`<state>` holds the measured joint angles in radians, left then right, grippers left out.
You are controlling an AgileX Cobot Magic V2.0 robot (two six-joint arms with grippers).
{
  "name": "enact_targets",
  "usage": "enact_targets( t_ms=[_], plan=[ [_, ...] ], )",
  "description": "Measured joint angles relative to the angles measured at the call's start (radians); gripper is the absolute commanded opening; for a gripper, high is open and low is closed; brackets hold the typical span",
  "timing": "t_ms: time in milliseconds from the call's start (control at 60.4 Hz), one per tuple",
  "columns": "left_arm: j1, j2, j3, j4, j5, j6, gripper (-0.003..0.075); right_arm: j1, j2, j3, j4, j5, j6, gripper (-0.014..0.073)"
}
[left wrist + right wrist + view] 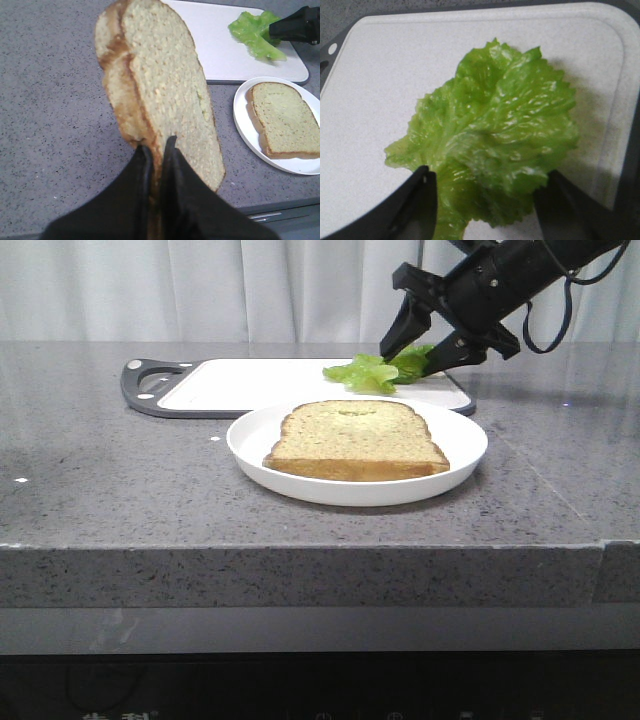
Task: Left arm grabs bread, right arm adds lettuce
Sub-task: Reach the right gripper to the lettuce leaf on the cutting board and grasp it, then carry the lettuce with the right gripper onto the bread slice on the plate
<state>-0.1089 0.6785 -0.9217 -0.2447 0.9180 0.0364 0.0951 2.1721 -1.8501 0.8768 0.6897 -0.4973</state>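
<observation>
My left gripper (157,146) is shut on the crust edge of the bread (160,75), a thick pale slice held on edge above the grey counter; this arm is out of the front view. My right gripper (410,358) is open, its fingers either side of the green ruffled lettuce (365,373), which lies on the white cutting board (250,385). In the right wrist view the lettuce (495,125) lies between the open fingers of my right gripper (488,175), which do not press it. The lettuce also shows in the left wrist view (255,32).
A white plate (250,445) stands in front of the cutting board and holds another bread slice (355,435). The plate (240,120) and that slice (285,120) also show in the left wrist view. The counter's front edge is close by.
</observation>
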Motion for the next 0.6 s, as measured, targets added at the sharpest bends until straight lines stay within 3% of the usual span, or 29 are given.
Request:
enact_targets(
  t_ms=[149,298,596],
  plan=[
    [0.000,0.000,0.000,0.000,0.000,0.000,-0.0020,0.002,0.000,-0.002,0.004,-0.030,-0.008,0.0062],
    [0.000,0.000,0.000,0.000,0.000,0.000,-0.0020,0.002,0.000,-0.003,0.012,-0.049,-0.009,-0.0064],
    [0.000,0.000,0.000,0.000,0.000,0.000,-0.0020,0.002,-0.072,-0.005,0.021,0.010,-0.014,-0.0067]
  ],
)
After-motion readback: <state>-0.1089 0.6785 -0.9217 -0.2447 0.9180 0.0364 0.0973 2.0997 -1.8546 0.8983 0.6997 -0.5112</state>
